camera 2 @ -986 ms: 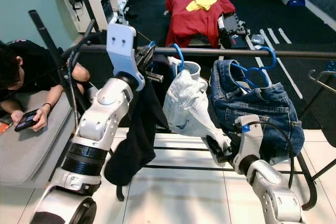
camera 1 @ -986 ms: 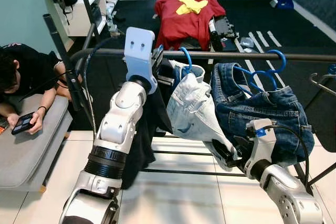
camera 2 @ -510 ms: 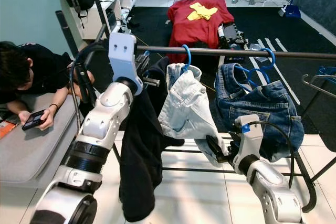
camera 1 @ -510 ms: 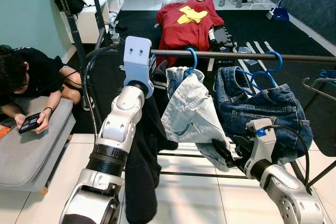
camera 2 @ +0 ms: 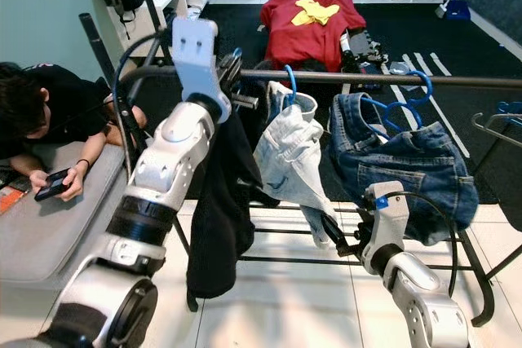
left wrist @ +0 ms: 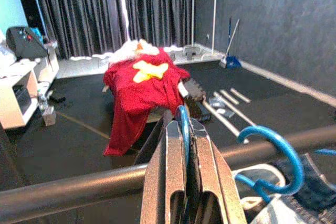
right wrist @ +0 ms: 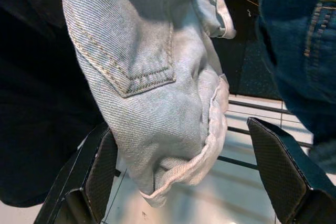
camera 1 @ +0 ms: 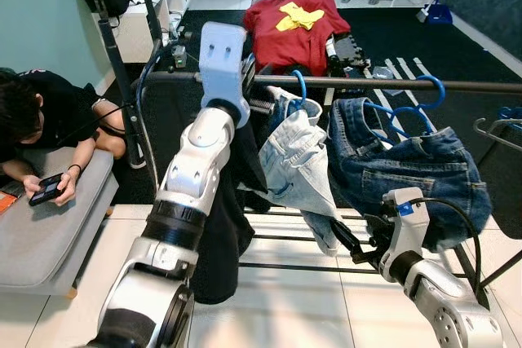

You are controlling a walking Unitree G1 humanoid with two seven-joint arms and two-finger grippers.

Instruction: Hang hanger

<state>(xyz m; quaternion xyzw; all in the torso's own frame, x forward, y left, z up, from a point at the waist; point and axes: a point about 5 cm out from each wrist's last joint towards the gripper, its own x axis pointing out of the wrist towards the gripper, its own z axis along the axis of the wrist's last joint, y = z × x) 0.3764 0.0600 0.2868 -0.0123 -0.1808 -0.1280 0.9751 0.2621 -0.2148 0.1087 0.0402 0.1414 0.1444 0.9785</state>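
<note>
My left gripper [left wrist: 184, 135] is shut on the hook of a blue hanger [left wrist: 183, 116], held right at the dark clothes rail [camera 1: 457, 86]. A black garment [camera 1: 218, 226] hangs from that hanger below my left gripper [camera 1: 245, 91]. Whether the hook sits over the rail I cannot tell. Further along the rail hang light blue jeans [camera 1: 298, 160] and dark blue jeans [camera 1: 408, 173], each on a blue hanger [camera 1: 426, 92]. My right gripper [right wrist: 184, 177] is open low down, its fingers [right wrist: 100, 174] either side of the light jeans' hem [right wrist: 173, 171].
A person [camera 1: 37, 124] leans on a grey couch [camera 1: 41, 234] at the left, holding a phone. A red shirt [camera 1: 289, 22] lies on something beyond the rail. The rack's lower bars [camera 1: 277, 266] cross the tiled floor. A second rack's end [camera 1: 497, 128] shows at the right.
The view has shifted. My left gripper with the hanger has risen a little at the rail, and the black garment has swung. My right gripper stays by the light jeans' hem.
</note>
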